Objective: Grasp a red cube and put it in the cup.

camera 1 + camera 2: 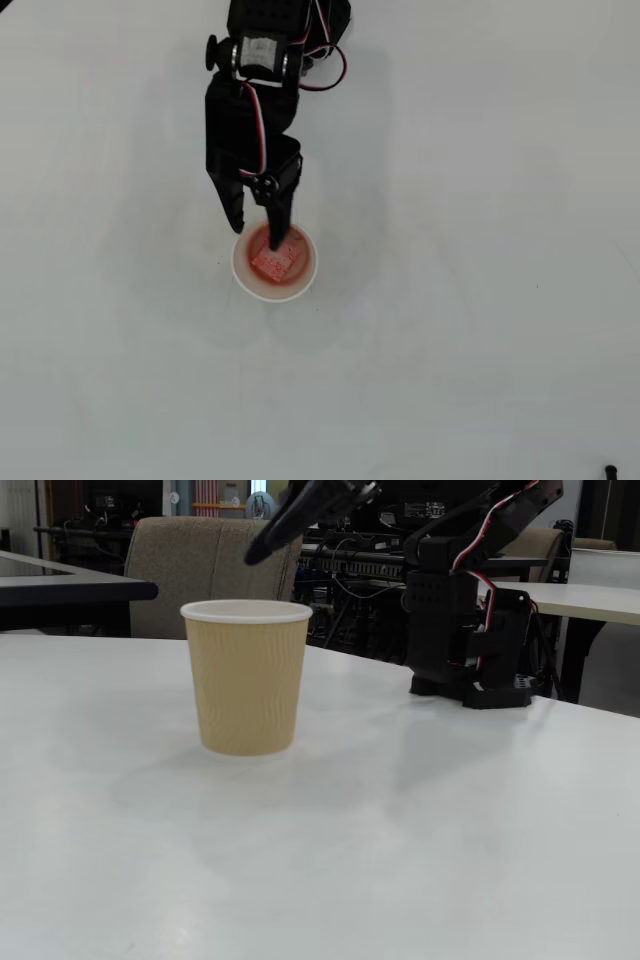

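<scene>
Overhead view shows the red cube (273, 257) lying inside the cup (242, 277), on its floor, a little toward the side nearest the arm. The fixed view cannot confirm this, since the cup's (246, 680) tan wall hides the inside. The cup stands upright on the white worktop (480, 300).

The pincer (258, 225) hangs over the cup's near rim. One dark finger (276, 215) reaches across the rim and overlaps the cube from above; the other sits just outside the rim, so the jaws stand parted. In the fixed view the pincer's (262, 548) tips are clearly above the rim, with no cube between them, so the pincer appears to hold nothing.

By this reading the drop is done and the step in hand is clearing away. Doing it well means lifting straight up first, keeping the jaws as they are, and only then drawing back toward the base (470, 650). A sideways sweep at this height could catch the rim and tip the light paper cup, spilling the cube out.
</scene>
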{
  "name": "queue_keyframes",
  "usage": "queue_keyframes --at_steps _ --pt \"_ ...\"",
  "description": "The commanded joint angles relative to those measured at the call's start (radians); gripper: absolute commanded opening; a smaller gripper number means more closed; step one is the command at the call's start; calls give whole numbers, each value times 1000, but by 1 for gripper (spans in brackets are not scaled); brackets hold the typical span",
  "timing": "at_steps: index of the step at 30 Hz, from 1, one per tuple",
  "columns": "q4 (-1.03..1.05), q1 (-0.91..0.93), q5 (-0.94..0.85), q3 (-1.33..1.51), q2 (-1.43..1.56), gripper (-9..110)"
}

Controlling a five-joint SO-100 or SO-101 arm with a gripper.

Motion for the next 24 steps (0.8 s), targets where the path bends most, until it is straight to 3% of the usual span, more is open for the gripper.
queue_keyframes --at_steps 1,14,18,24 --pt "71 41 92 -100 41 10" --pt "446 137 342 -147 106 5" --pt "514 80 586 -126 109 3" --pt "413 -55 1039 5 130 3"
